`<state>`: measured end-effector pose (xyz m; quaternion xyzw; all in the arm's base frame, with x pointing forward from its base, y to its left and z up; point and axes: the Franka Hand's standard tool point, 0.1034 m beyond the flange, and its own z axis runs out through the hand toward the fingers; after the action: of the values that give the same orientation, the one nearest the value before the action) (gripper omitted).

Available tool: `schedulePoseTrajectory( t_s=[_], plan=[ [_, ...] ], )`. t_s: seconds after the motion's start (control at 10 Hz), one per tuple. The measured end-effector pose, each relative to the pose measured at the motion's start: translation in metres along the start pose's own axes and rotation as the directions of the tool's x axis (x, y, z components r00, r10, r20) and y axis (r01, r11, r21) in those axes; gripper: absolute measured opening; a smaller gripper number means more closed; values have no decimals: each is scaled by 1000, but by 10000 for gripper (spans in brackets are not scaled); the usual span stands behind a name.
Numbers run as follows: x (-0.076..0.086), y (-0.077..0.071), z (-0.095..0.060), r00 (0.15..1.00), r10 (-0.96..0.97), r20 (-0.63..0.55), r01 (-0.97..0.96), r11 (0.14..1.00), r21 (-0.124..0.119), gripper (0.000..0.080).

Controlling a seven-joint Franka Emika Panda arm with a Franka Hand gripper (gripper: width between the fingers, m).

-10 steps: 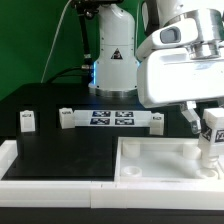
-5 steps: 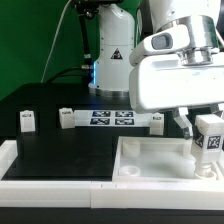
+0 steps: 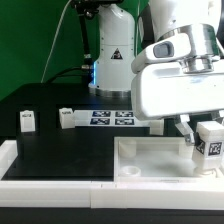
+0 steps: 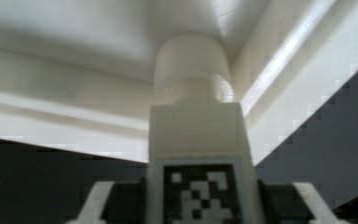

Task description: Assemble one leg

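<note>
My gripper [image 3: 207, 133] is shut on a leg [image 3: 211, 146], a small white block with a black-and-white marker on its face. It holds the leg upright over the near right corner of the large white square panel [image 3: 150, 163], with the leg's lower end down near the panel. In the wrist view the leg [image 4: 197, 120] runs out from my gripper [image 4: 199, 208], its rounded end pointing into a corner of the panel [image 4: 69, 90]. Whether the leg touches the panel I cannot tell.
Two more legs [image 3: 27, 121] [image 3: 66, 118] stand on the black table at the exterior view's left, and a third [image 3: 157, 121] shows partly behind my hand. The marker board [image 3: 112, 118] lies between them. A white rim [image 3: 40, 165] borders the table's front.
My gripper has moved down and a little toward the exterior view's left with the leg in it, bringing the leg lower into the panel's corner.
</note>
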<state>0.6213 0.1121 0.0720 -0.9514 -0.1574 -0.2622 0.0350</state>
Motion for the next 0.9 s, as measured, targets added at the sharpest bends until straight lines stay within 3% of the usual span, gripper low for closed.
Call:
schedulePoseTrajectory(
  t_s=[0.6,0.8,0.9],
  plan=[
    [2,4,1,999,6,-40,-7,1000,-12,291],
    [2,4,1,999,6,-40,-7,1000,-12,529],
    [2,4,1,999,6,-39,-7,1000,-12,612]
  ],
)
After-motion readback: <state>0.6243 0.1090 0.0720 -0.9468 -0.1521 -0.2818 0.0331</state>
